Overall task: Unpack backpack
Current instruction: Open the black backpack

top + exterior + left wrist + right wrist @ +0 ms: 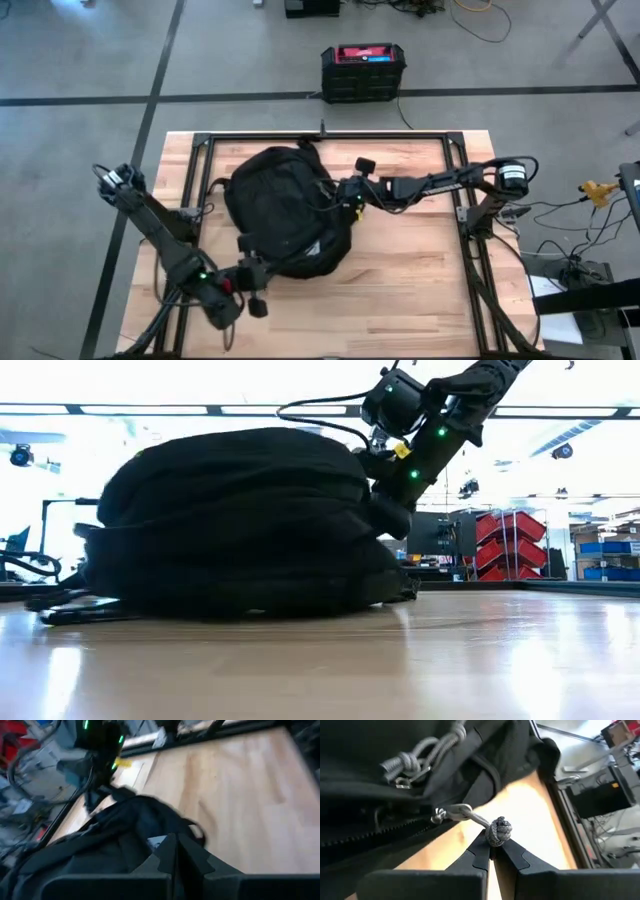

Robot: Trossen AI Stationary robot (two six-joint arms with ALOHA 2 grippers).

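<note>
- Two arms on the backpack (285, 205), which lies flat mid-table (420, 290), a bit toward the left.
- Right arm stretched level across from the right edge; we see the right gripper (350, 197) at the bag's right side.
- Right wrist view adds detail: fingers closed on a grey knotted cord pull (498, 831) tied to a metal zipper slider (451, 812). A second cord pull (422, 754) hangs free farther up the bag.
- Left arm folded in from the middle of the left edge; left gripper (262, 275) against the bag's near edge.
- Left wrist view: fingertips pressed together, pale logo (156, 841) just past them. We can't tell if fabric is pinched.
- Low view only: bag bulges high, straps (75, 610) trailing on the wood.
- High view only: black box with red top (363, 72) on the floor beyond the table.
</note>
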